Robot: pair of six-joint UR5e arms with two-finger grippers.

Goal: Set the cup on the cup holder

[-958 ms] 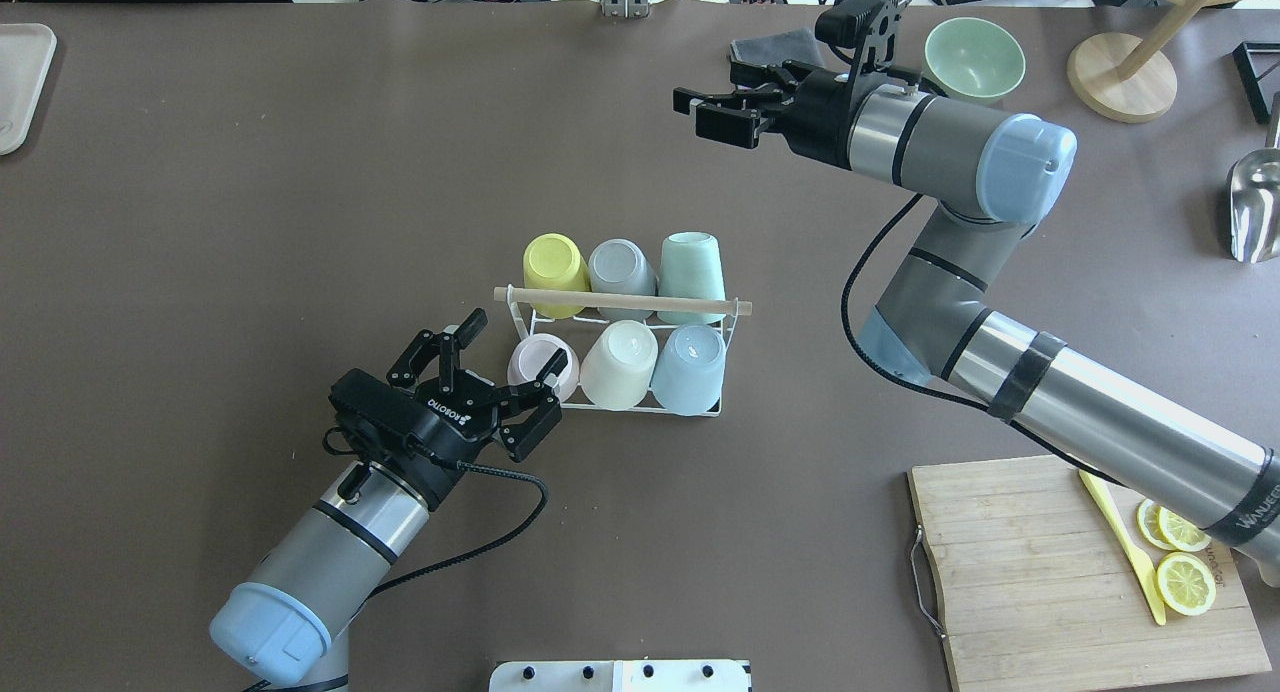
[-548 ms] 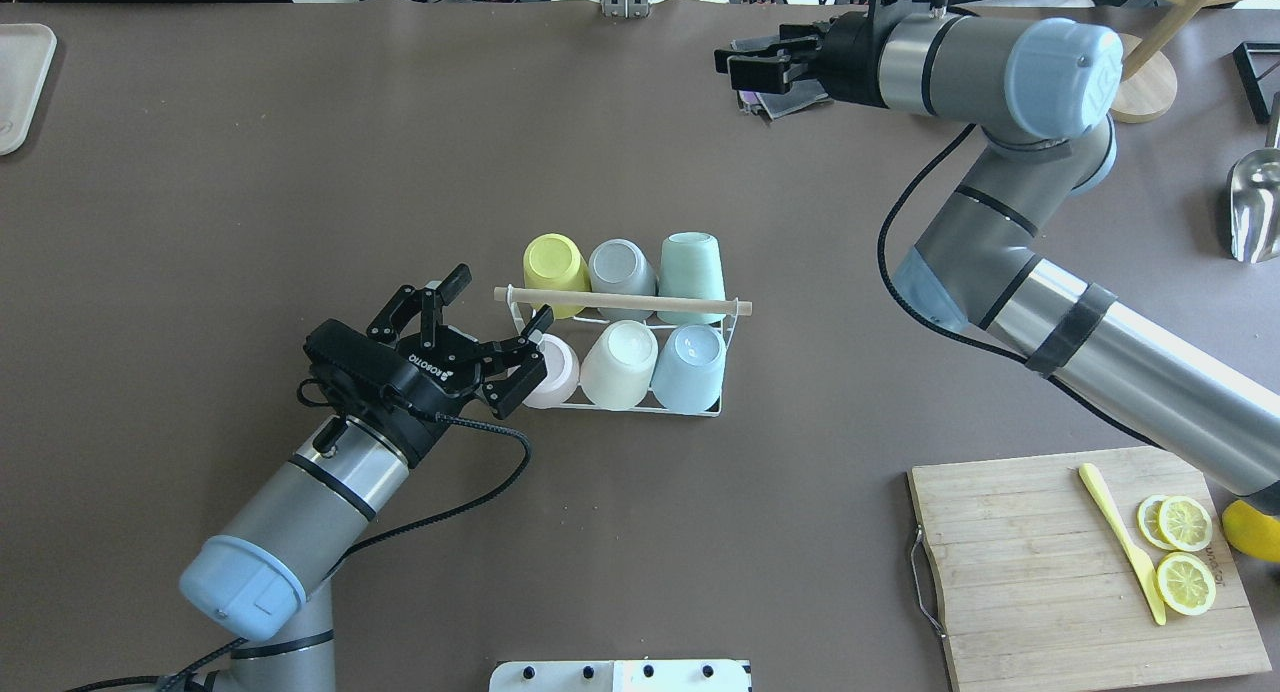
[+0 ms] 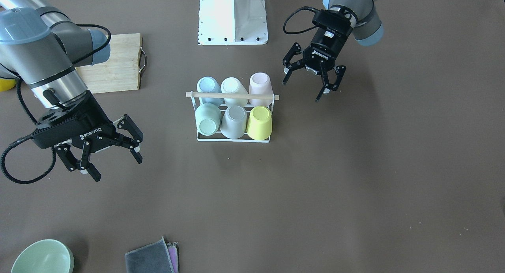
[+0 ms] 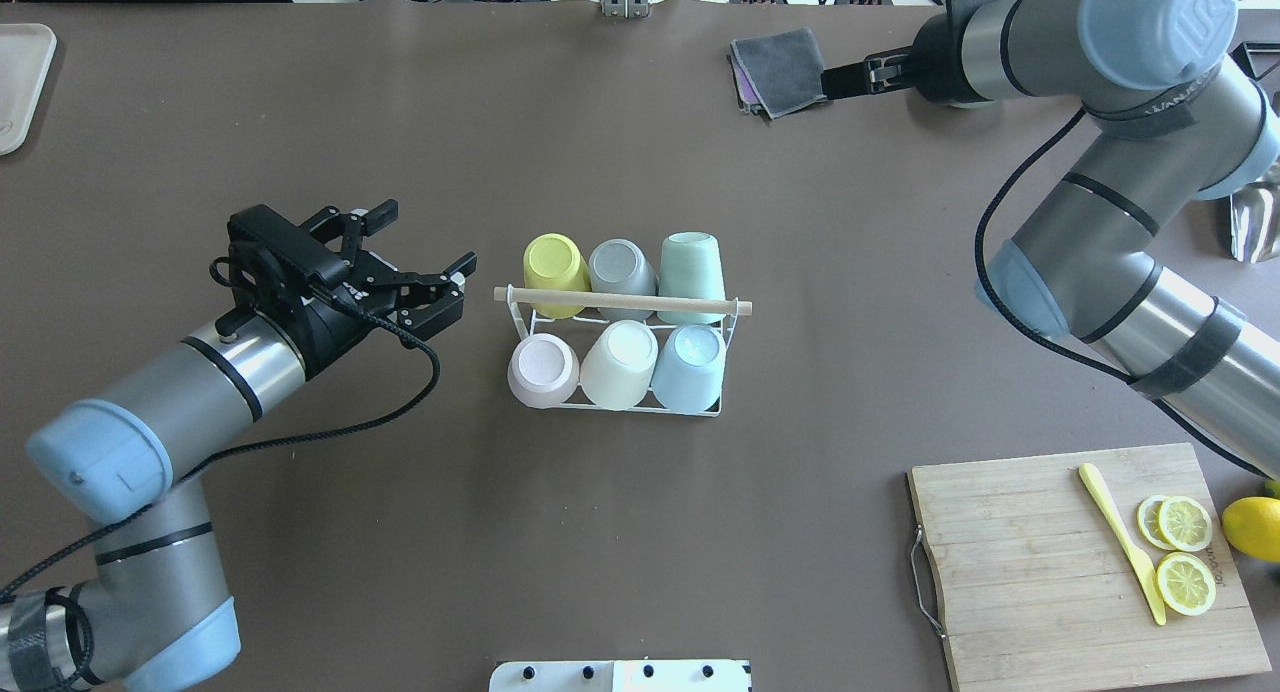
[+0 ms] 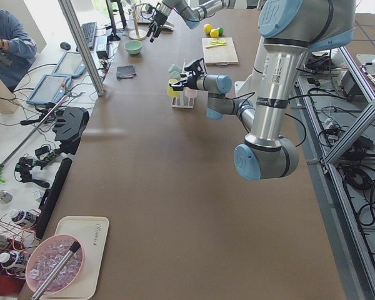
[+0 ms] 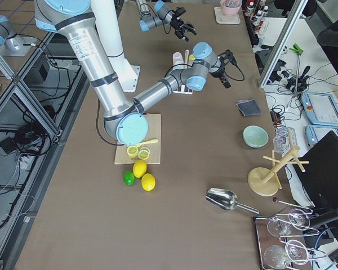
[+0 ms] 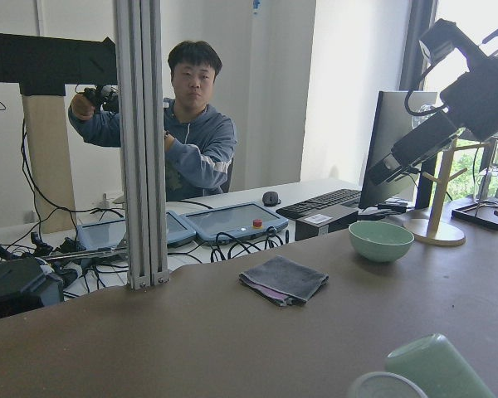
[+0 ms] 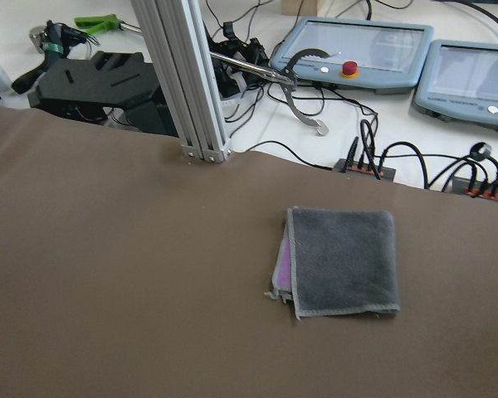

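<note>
- Cup holder (image 4: 620, 301): centre of the overhead view, white wire, and its dowel handle crosses over the far row of cups.
- Pink cup (image 4: 543, 369): upside down in the holder's lower-left slot (five other cups fill the rest).
- Left gripper (image 4: 425, 237): fingers spread and empty, just left of the holder and not touching it.
- Right gripper (image 3: 118, 168): fingers spread and empty, at lower left of the front-facing view.
- Grey cloth (image 4: 785, 67): top of the frame, beside the right gripper.
- Cutting board (image 4: 1080, 562): lower right, bearing lemon slices (image 4: 1185, 552) and a yellow knife (image 4: 1120, 542).
- Change: half a second ago the left fingers flanked the pink cup. They have since drawn back leftward, and the right arm has swung further right.
</note>
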